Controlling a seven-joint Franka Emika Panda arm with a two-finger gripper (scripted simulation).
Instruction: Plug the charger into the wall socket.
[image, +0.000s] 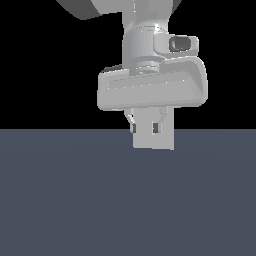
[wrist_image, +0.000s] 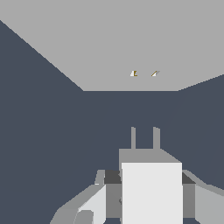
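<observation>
The charger (wrist_image: 151, 192) is an off-white rectangular block held between the two fingers of the gripper (wrist_image: 148, 186), which press against its opposite sides. Two short prongs (wrist_image: 144, 138) stick out of its far end, parallel to each other and aimed toward the wall socket (wrist_image: 122, 43). In the wrist view the socket is a flat light-grey plate filling the far part of the picture, with two tiny holes (wrist_image: 144, 73) close together at its centre. The prongs line up roughly with those holes, but a band of dark surface separates the prong tips from the plate, so charger and socket are apart, not touching.

In the exterior view the gripper (image: 152, 127) hangs downward from the wide grey hand body, with the arm's wrist above it. The socket (image: 153, 135) shows as a pale plate below the hand, its lower edge reaching just over the dark blue-grey floor (image: 60, 200) line. The dark finger pads (image: 155, 128) appear in front of the plate. The socket can be made out in this view; the hand and fingers cover part of it.
</observation>
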